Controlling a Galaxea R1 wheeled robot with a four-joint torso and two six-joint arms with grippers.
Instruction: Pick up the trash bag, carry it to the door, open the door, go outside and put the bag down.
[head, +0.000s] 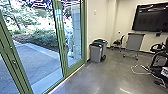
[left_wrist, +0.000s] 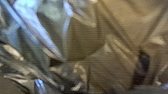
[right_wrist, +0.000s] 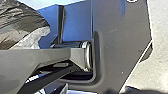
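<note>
The door looks shut. Bins stand by the wall beside it, probably to spare the way through. The bag sits right up against the left wrist, likely kept close against swinging. Whether either pincer is spread or pinching, I cannot tell.

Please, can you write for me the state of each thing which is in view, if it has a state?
Trash bag: creased and wrinkled; whether gripped, cannot tell.
Glass doors: appear shut.
Wall screen: dark, with reflections.
Grey bin: standing upright near the wall.
Grey wheeled stand: upright.
Chair: upright, unoccupied.
White cable: lying loose on the floor, curved.
</note>
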